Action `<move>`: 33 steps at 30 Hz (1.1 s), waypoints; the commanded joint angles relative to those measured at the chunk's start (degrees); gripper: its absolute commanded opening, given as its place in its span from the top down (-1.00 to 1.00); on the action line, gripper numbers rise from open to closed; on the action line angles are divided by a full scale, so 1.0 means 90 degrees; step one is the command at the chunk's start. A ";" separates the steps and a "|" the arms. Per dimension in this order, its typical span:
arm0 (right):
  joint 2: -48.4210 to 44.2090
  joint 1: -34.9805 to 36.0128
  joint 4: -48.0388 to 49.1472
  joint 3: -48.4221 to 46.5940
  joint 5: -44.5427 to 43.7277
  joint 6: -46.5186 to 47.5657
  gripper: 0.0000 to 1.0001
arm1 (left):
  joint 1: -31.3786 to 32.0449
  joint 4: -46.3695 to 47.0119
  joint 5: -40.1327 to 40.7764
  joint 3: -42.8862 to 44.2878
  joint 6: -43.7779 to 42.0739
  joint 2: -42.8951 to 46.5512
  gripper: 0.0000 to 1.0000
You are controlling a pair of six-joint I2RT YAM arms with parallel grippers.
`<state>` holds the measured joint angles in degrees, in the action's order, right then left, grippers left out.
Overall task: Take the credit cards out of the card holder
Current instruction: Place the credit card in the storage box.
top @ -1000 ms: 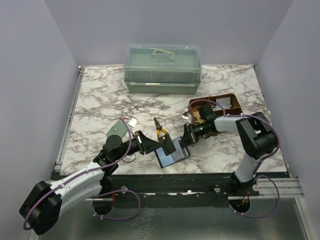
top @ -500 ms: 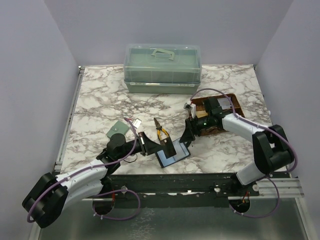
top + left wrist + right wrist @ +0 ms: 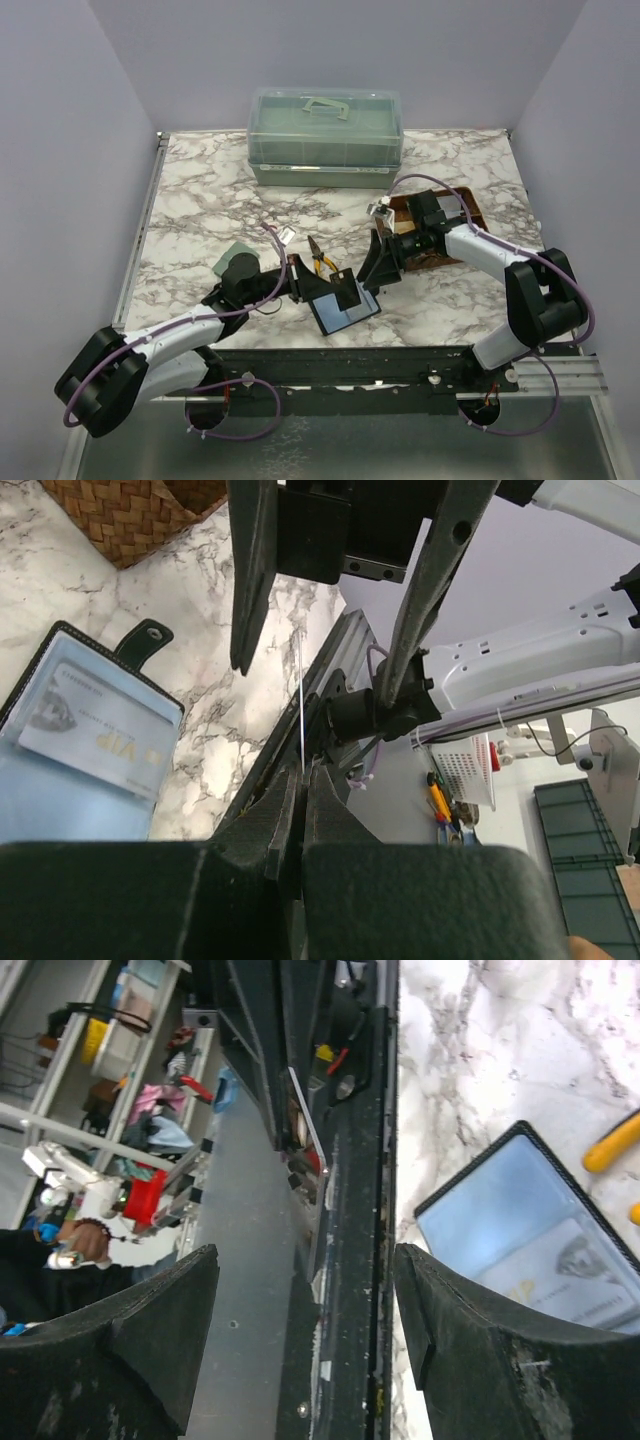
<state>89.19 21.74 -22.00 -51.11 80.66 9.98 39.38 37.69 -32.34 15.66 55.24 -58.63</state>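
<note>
- Left fingers (image 3: 272, 825) are pressed together, pinching one credit card (image 3: 300, 695) by its lower edge. The left wrist view shows it edge-on, standing up from the fingertips, clear of the table.
- Card holder (image 3: 345, 312) lies open at lower centre of the overhead frame, blue-grey lining up, near the front table edge. Its snap tab (image 3: 150, 636) is folded out.
- Second credit card (image 3: 92, 730) sits flat in the holder's inner pocket, print visible.
- Right fingers (image 3: 150, 1345) are spread wide, one on each side of the pinched card, with a gap showing on both sides.
- Left gripper (image 3: 300, 778) and right gripper (image 3: 302, 1252) face each other just above the holder.
- Yellow-handled pliers (image 3: 321, 263) lie above the holder, close to the left gripper.
- Wicker basket (image 3: 468, 205) is right of centre.
- Sage-green wallet (image 3: 230, 258) is at left, partly hidden by the left arm.
- Green lidded box (image 3: 325, 135) is at top centre on the marble table (image 3: 200, 200).
</note>
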 commanded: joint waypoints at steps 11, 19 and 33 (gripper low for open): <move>0.0249 -0.0007 0.1039 0.0200 0.1010 -0.1277 -0.07 | 0.0131 0.1424 -0.0433 0.0598 0.0089 -0.1220 1.00; 0.0307 -0.0008 0.1097 0.0134 0.0904 -0.1414 0.89 | 0.0164 0.1828 -0.0290 0.0616 0.0292 -0.1549 1.00; -0.0142 -0.0771 -0.1587 -0.0719 -0.0314 0.1681 1.00 | 0.0135 0.1460 0.1333 -0.0530 0.0349 0.0305 -0.85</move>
<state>90.89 19.53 -27.97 -55.77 82.32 15.38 40.62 52.21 -27.79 14.55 58.87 -61.58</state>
